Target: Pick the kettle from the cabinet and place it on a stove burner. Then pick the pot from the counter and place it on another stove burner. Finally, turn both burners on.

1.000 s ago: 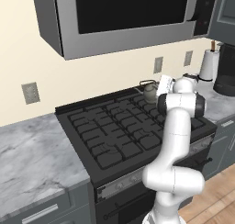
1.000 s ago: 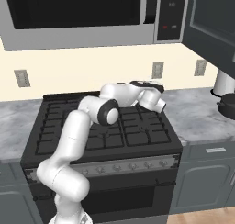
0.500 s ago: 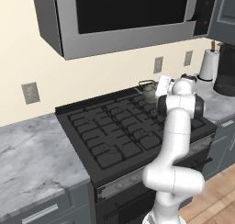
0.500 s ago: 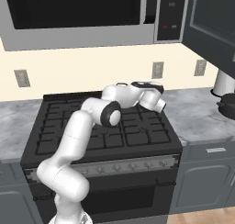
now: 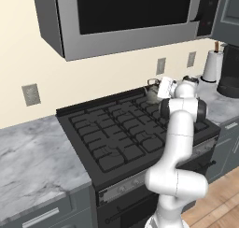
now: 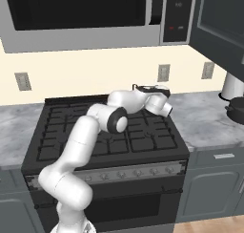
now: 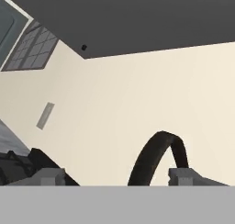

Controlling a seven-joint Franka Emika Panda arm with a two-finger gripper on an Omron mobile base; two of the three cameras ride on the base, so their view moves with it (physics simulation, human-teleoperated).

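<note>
The small grey kettle stands on the back right stove burner, close to the wall. My gripper is right beside it and stands open: the fingertips are far apart, and the kettle's dark arched handle rises between them, nearer the right one. In the right base view the hand covers most of the kettle. The dark low pot rests on the marble counter at the far right. The cabinet hangs above it with its door swung open.
A silver-framed microwave hangs low over the cooktop. A paper towel roll stands by the wall on the right counter. Knobs line the stove front. More marble counter lies left of the stove.
The hand has shifted slightly beside the kettle. The kettle stays on the back right burner, and the base has not moved.
</note>
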